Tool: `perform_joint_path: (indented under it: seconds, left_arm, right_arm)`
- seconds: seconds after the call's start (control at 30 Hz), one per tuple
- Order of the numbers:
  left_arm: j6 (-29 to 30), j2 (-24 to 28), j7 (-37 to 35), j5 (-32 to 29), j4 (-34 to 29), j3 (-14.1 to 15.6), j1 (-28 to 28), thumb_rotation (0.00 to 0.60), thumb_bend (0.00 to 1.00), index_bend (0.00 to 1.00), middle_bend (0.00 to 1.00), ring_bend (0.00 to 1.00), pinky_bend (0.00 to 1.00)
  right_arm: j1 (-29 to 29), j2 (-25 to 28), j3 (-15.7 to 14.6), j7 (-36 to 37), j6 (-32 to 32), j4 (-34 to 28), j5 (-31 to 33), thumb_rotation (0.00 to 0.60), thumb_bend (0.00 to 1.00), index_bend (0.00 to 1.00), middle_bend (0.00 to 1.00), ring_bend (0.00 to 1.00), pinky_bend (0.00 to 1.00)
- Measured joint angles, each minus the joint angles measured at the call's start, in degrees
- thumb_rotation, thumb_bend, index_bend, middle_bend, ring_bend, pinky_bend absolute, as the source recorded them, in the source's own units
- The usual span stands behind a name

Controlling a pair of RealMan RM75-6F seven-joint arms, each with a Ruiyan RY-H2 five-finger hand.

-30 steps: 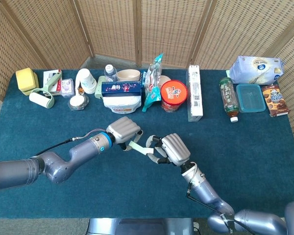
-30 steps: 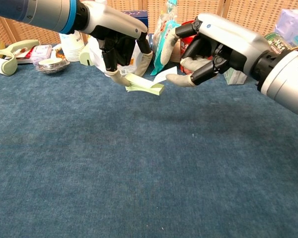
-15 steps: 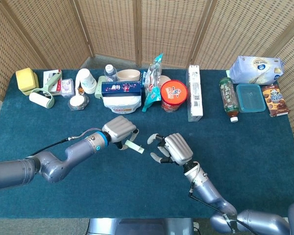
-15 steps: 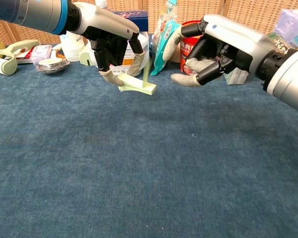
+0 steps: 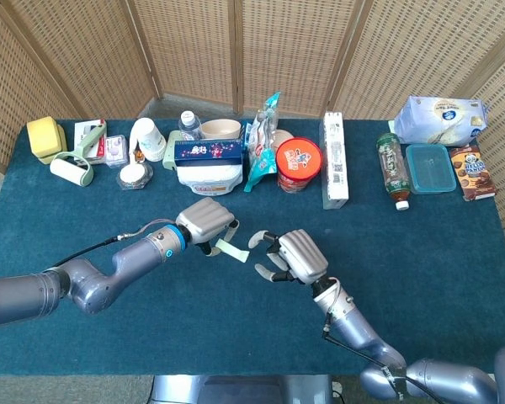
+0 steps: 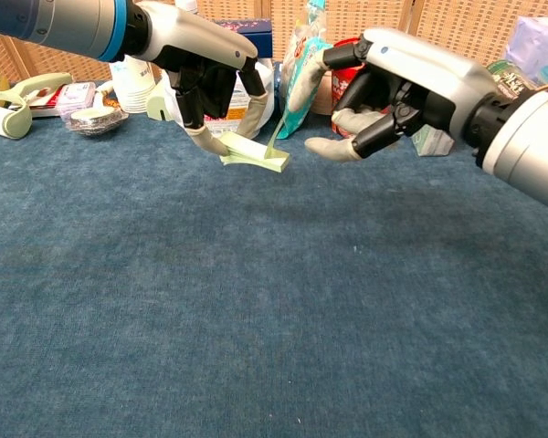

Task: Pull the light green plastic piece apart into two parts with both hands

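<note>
The light green plastic piece [image 5: 230, 250] hangs above the blue table [image 5: 454, 252], left of centre. My left hand [image 5: 206, 220] grips its left end from above. In the chest view the piece [image 6: 254, 157] is a flat strip with a thin flap tilting up at its right end, held by the left hand [image 6: 208, 71]. My right hand [image 5: 290, 257] hovers a little to the right of the piece, fingers apart and holding nothing. In the chest view the right hand [image 6: 384, 87] has its fingertips close to the flap, with a small gap between them.
A row of goods lines the table's far edge: a lint roller [image 5: 71, 168], a snack bag [image 5: 263, 139], a red tub [image 5: 298, 162], a long white box [image 5: 334, 160], a green bottle [image 5: 392, 168] and a blue-lidded container [image 5: 431, 167]. Wicker screens stand behind.
One second ago my right hand pinched the piece's right end; it let go and drew back, then came slightly closer again. The flap now tilts up. The left hand kept its hold.
</note>
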Motion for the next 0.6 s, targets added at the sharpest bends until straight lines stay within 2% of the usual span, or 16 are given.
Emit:
perform_joint_path:
  seconds: [0.6]
  left_arm:
    - [-0.7, -1.4, -0.6, 0.1, 0.3, -0.8, -0.8, 0.6, 0.35, 0.6, 1.0, 1.0, 1.0]
  right_arm:
    - [1.1, -1.4, 0.6, -0.3, -0.5, 0.6, 0.3, 0.6, 0.33, 0.5, 1.0, 0.94, 0.81]
